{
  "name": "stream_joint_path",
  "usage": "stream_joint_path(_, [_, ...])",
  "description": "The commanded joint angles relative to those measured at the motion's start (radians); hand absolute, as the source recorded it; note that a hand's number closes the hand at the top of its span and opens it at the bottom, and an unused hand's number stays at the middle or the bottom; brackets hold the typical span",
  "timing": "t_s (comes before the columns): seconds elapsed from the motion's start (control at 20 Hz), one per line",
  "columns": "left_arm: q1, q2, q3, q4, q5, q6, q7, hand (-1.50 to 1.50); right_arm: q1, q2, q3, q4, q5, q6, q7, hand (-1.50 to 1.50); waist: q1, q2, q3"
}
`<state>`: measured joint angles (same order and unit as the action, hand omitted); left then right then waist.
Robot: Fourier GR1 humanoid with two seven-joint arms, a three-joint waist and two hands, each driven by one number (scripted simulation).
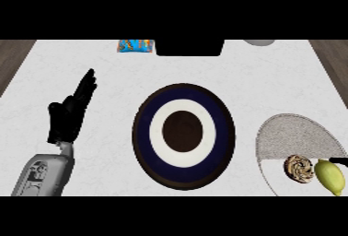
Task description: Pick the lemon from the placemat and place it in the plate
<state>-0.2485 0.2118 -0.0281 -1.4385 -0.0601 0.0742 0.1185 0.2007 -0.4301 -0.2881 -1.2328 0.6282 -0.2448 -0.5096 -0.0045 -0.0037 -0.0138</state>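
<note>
Black left robot hand [68,115] at left of worktop [108,64]: open, fingers straight and pointing up, holding nothing, resting. Plate [146,138] mid-worktop, lemon not in it. Grey placemat [292,133] at right, with bun [298,168] and lemon [329,177] side by side on its near end. Right robot hand [339,161]: seemingly only a black sliver at the right edge, just above lemon; its state cannot be told.

Judged step: approach, lemon not yet lifted. Next move calls for closing round lemon without nudging bun, then carrying it left to plate. Lemon lies well apart from left robot hand.

The lemon [329,177] lies on the grey placemat [292,133] beside what looks like a swirled bun [298,168], right of the plate [183,97].
</note>
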Motion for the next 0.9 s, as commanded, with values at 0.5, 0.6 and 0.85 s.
stream_joint_path(0.5, [-0.006, 0.021, 0.043, -0.009, -0.004, -0.047, -0.004, 0.00, -0.054, -0.014, 0.043, 0.007, 0.078, 0.121, 0.126, 1.50, 0.011, 0.004, 0.013])
stream_joint_path(0.6, [0.019, -0.023, 0.006, -0.011, -0.022, -0.023, -0.023, 0.00, -0.044, -0.013, 0.115, 0.015, 0.133, 0.219, 0.218, 1.50, 0.026, 0.008, 0.011])
stream_joint_path(0.85, [0.007, 0.008, 0.041, -0.045, -0.012, -0.035, 0.032, 0.00, -0.064, 0.043, 0.138, -0.198, 0.104, 0.287, 0.339, 1.50, 0.005, 0.001, 0.013])
